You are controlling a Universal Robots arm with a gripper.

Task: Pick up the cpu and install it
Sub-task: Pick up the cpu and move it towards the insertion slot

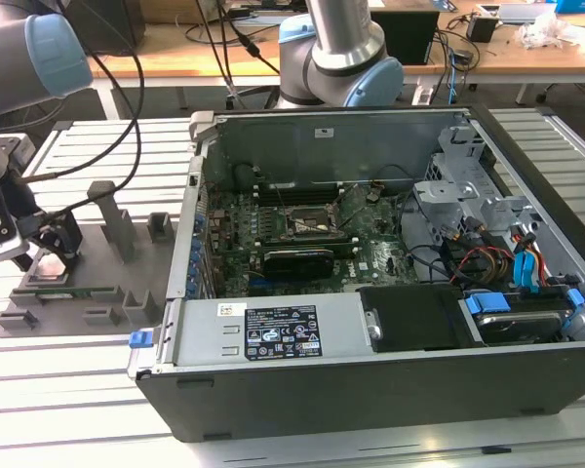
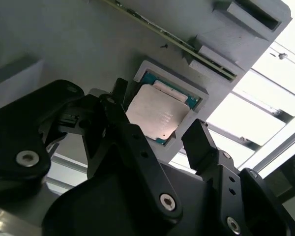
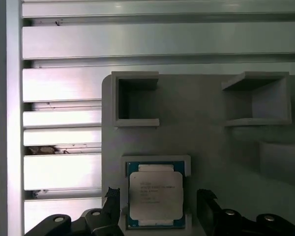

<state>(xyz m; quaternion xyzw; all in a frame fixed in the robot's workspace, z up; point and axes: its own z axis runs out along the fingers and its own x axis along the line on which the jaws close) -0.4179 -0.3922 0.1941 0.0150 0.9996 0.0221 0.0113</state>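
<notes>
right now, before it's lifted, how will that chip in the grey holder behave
The chip looks like a flat metal-topped plate, so it is probably stiff and light. Its thin edges may be slippery to pinch. It sits in a framed pocket of the grey holder, so a push likely won't slide it.

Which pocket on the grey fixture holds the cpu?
The shallow square recess straddled by the open gripper holds the cpu; the two deeper box pockets beyond it are empty.
</notes>
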